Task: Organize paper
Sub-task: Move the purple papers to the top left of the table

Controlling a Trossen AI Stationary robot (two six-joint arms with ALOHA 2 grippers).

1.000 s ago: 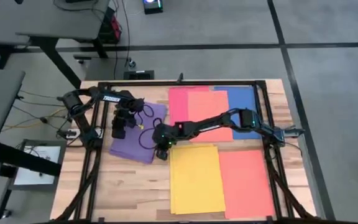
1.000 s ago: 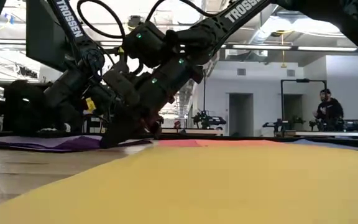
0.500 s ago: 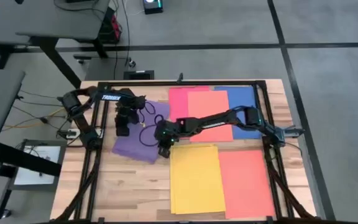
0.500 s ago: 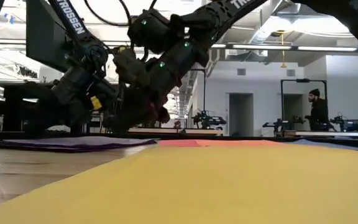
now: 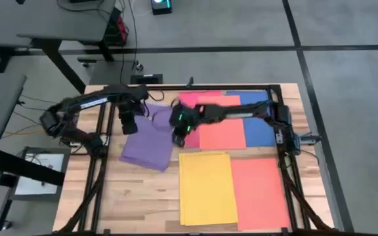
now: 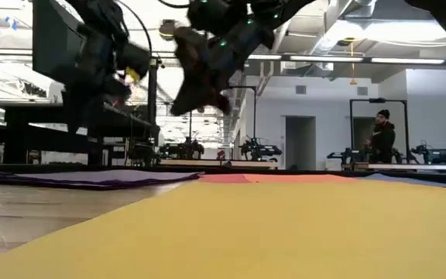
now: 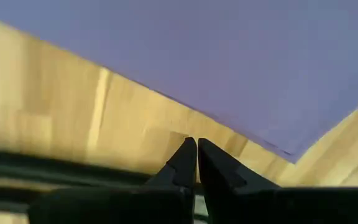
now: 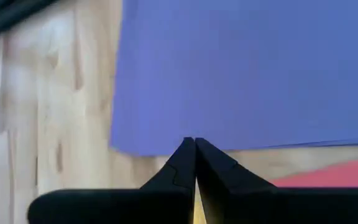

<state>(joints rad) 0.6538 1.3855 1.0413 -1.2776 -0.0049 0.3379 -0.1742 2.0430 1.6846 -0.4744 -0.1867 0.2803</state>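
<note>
**Both claws lifted above the paper, tips pressed together**

Left gripper (image 5: 128, 126) hangs off a long reach from the table's left edge, elbow folded back, wrist pointing down over the far part of the purple sheet (image 5: 149, 143). Tips pressed together, nothing between them (image 7: 196, 163). Under the claw: purple sheet edge, bare wooden table (image 7: 73, 118) just beside it.

Right gripper (image 5: 180, 136) stretches across from the right side, forearm running over the red (image 5: 188, 105), orange (image 5: 225, 131) and blue (image 5: 261, 128) sheets. Tips pressed together, empty (image 8: 194, 163). Purple sheet lies below and ahead of it, red sheet corner (image 8: 334, 174) to one side.

Low view: both claws (image 6: 196, 93) (image 6: 80, 101) raised clear of the surface, tilted downward.

Nearer the front from the right claw: yellow sheet (image 5: 205, 187) and another orange sheet (image 5: 261, 193), touching side by side. A person (image 6: 379, 138) stands in the room behind.
</note>
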